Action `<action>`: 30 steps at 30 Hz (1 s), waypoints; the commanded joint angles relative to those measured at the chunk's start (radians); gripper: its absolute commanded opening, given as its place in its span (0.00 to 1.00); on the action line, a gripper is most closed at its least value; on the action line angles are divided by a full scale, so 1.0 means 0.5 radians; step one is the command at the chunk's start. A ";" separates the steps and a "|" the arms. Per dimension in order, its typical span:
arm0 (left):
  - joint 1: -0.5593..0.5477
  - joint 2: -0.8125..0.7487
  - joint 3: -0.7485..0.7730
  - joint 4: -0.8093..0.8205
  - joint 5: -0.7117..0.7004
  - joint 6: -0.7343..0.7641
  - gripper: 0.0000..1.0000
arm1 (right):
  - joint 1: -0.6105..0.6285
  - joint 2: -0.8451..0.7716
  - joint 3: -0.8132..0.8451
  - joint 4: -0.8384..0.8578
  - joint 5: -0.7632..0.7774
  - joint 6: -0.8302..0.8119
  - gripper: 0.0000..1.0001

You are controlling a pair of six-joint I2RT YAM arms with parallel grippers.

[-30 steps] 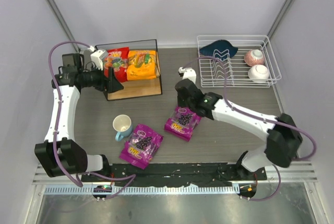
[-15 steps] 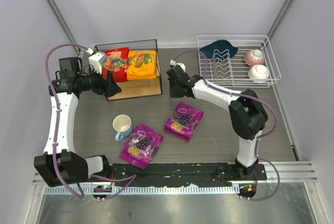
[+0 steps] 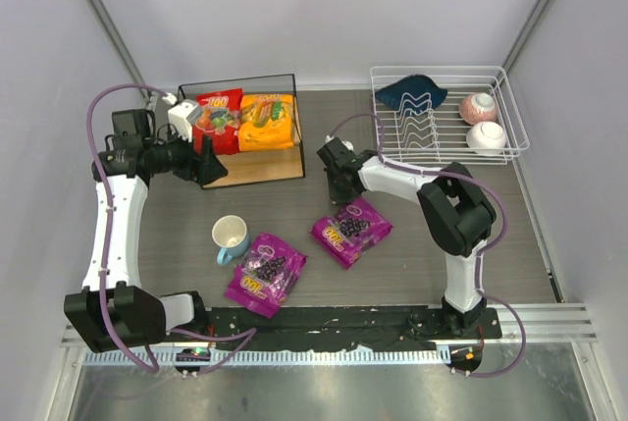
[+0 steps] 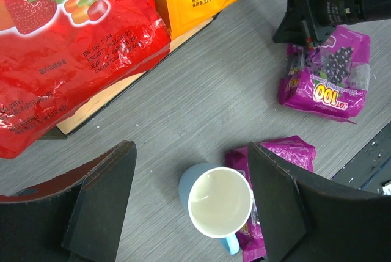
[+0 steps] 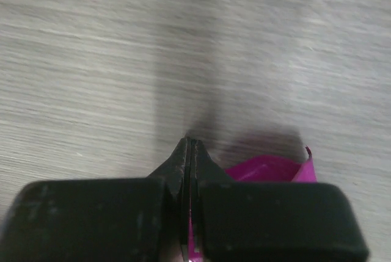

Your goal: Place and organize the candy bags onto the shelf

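the shelf [image 3: 255, 168], at about eleven o'clock on the table [image 3: 412, 264], already carries the red bag [image 3: 218, 107] and the orange-yellow bag [image 3: 267, 122] side by side on its top board. i judge the task half done, and the step in hand to be fetching a purple bag.

the right arm [image 3: 402, 178] folds back from its base and reaches toward nine o'clock, low over the table. the left arm [image 3: 110, 225] rises along the left side, its wrist turned to three o'clock at the shelf's left end.

the first purple bag [image 3: 351, 231] lies flat mid-table. the second purple bag [image 3: 265, 274] lies at its eight o'clock, beside the mug [image 3: 232, 237].

the right gripper [image 5: 190, 146] is pressed shut at the first bag's twelve o'clock edge; whether it pinches the film i cannot tell. the left gripper [image 4: 190, 149] gapes wide, holding nothing.

the next move calls for a sure hold on that bag, then a lift toward ten o'clock onto the shelf.
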 commanded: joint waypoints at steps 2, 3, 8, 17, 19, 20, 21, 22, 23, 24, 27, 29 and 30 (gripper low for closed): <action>0.014 -0.056 -0.029 -0.009 -0.006 0.046 0.78 | -0.060 -0.227 -0.271 -0.190 0.180 0.048 0.01; 0.013 -0.053 -0.035 -0.009 0.000 0.046 0.78 | -0.066 -0.297 -0.308 -0.205 0.235 0.073 0.01; 0.010 -0.025 -0.035 -0.009 0.049 0.040 0.78 | -0.066 -0.506 -0.553 -0.309 0.300 0.128 0.01; 0.013 0.024 -0.017 0.003 0.119 -0.015 0.78 | -0.060 -0.917 -0.885 -0.503 0.303 0.260 0.01; 0.013 0.024 -0.014 0.009 0.138 -0.024 0.78 | -0.045 -0.985 -0.937 -0.576 0.346 0.294 0.01; 0.013 0.027 -0.014 0.009 0.141 -0.027 0.78 | -0.038 -1.043 -0.952 -0.598 0.352 0.321 0.01; 0.013 0.027 -0.014 0.009 0.150 -0.033 0.78 | -0.038 -1.065 -0.974 -0.640 0.359 0.334 0.01; 0.013 0.027 -0.014 0.016 0.153 -0.039 0.78 | -0.038 -1.092 -0.980 -0.662 0.365 0.343 0.01; 0.013 0.030 -0.011 0.016 0.159 -0.043 0.78 | -0.020 -1.129 -0.986 -0.684 0.368 0.373 0.01; 0.010 0.033 -0.008 0.013 0.165 -0.046 0.78 | -0.008 -1.147 -0.977 -0.690 0.353 0.377 0.01; 0.013 0.030 -0.008 0.009 0.178 -0.055 0.78 | 0.026 -1.163 -0.959 -0.736 0.310 0.398 0.01; 0.013 0.024 -0.014 0.013 0.184 -0.052 0.77 | 0.041 -1.154 -0.971 -0.751 0.282 0.395 0.01; 0.010 0.021 -0.020 0.009 0.181 -0.049 0.77 | 0.075 -1.133 -0.974 -0.748 0.245 0.395 0.01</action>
